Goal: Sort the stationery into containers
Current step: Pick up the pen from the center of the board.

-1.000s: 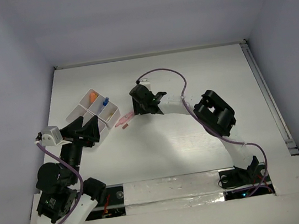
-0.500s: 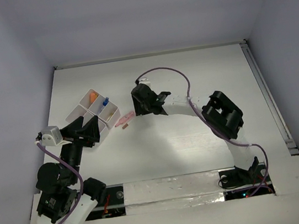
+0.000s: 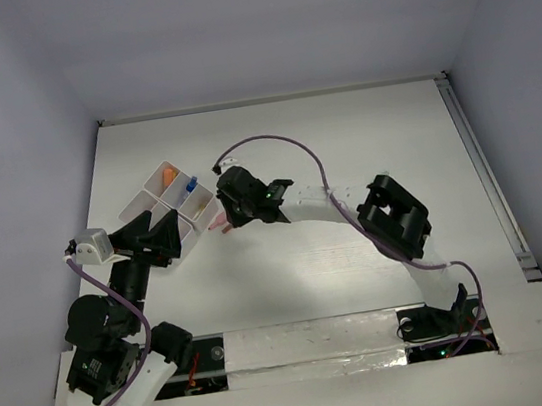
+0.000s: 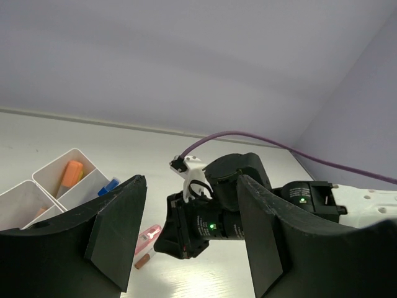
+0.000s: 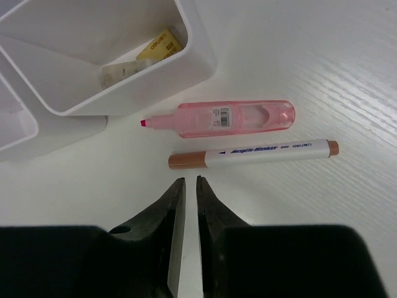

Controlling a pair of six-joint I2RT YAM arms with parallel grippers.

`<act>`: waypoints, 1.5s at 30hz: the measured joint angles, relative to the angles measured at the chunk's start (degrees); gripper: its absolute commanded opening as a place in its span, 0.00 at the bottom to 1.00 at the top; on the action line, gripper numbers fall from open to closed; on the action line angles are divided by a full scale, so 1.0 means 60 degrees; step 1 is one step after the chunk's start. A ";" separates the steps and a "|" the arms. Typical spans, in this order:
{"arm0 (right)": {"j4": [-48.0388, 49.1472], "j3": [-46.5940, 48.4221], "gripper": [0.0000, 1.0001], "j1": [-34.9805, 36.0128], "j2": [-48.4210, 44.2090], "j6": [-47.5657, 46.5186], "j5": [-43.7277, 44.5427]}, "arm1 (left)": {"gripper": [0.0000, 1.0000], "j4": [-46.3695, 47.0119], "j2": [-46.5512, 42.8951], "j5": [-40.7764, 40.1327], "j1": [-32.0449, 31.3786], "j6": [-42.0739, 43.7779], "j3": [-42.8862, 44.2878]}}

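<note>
The white compartment tray [image 3: 153, 191] sits at the left; it holds an orange piece [image 3: 172, 172], a blue-capped item [image 3: 191, 185] and a yellow eraser [image 5: 160, 45]. A pink marker [image 5: 229, 118] and a white marker with a brown cap [image 5: 254, 154] lie side by side on the table right of the tray. My right gripper [image 5: 191, 180] is shut and empty, its tips just short of the brown cap. My left gripper [image 3: 160, 241] is open and empty, raised near the tray's front corner. Scissors and pencils are out of view.
The right arm [image 3: 332, 204] stretches across the table's middle toward the tray. The left wrist view shows the tray [image 4: 62, 164], the pink marker [image 4: 147, 237] and the right wrist [image 4: 217, 217] close together. The back wall stands behind the tray.
My right gripper has moved left toward the tray and now hovers over the two markers. The left arm has not moved.
</note>
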 measured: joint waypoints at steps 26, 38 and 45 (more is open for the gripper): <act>0.0328 0.0798 0.00 0.0000 0.0987 -0.0259 -0.1045 | 0.57 -0.0004 0.0000 0.0000 0.0000 0.0004 0.0000; 0.0302 0.0980 0.00 0.0000 0.1239 -0.0350 -0.0911 | 0.57 -0.0004 0.0000 0.0000 0.0000 0.0018 0.0000; 0.0259 0.0820 0.00 -0.0004 0.1239 -0.0423 -0.0656 | 0.58 -0.0004 0.0000 0.0018 0.0000 0.0025 0.0000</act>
